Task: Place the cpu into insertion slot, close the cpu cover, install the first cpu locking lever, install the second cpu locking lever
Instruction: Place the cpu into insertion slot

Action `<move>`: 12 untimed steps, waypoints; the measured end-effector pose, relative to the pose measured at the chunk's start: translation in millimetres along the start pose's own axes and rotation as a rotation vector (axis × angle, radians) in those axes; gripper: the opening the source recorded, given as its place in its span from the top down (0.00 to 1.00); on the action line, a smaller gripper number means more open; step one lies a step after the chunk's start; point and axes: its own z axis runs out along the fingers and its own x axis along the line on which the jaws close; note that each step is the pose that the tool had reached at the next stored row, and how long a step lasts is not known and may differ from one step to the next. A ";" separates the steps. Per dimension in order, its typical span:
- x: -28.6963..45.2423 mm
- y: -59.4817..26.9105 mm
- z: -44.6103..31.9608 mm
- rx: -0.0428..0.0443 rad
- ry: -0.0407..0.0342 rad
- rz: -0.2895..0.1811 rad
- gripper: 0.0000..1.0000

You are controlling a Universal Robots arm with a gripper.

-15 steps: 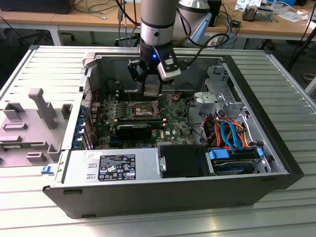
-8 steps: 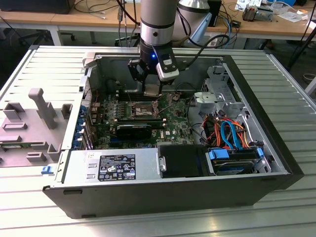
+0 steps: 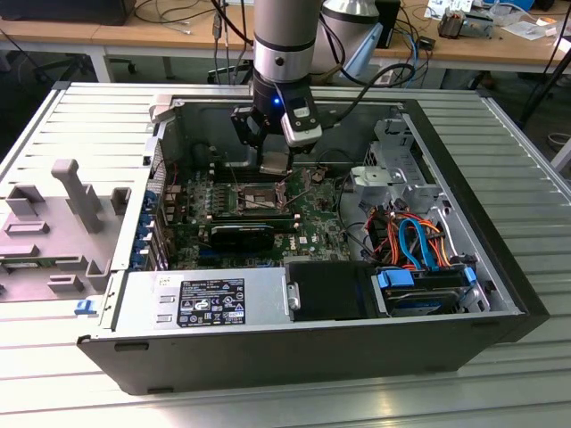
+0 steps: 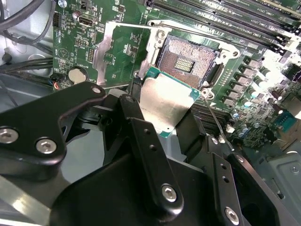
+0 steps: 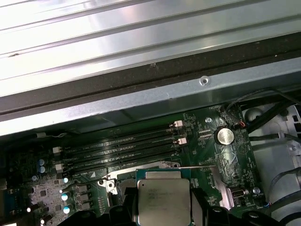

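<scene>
My gripper [image 3: 275, 168] is shut on the cpu [image 3: 274, 162], a small silver-topped square chip, and hangs just above the green board inside the open computer case. In the second wrist view the cpu [image 4: 167, 103] sits tilted between the black fingers [image 4: 137, 101], close beside the insertion slot [image 4: 188, 59], whose dark pin field is bare. The cpu cover [image 4: 106, 52] is flipped open, lying back from the socket. A thin locking lever [image 4: 214, 120] stands raised along the socket's side. In the first wrist view the cpu [image 5: 162, 197] hides most of the socket.
Long black memory slots [image 5: 122, 148] run beside the socket. A coin battery [image 5: 224, 136] lies nearby. The case wall [image 3: 446, 160], a silver power supply [image 3: 205, 301] and a drive bay with blue and orange cables [image 3: 419, 245] surround the board. A grey fixture [image 3: 62, 214] stands outside on the exterior view's left.
</scene>
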 end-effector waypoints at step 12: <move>0.0 0.0 0.1 -0.0005 -0.0024 0.026 0.46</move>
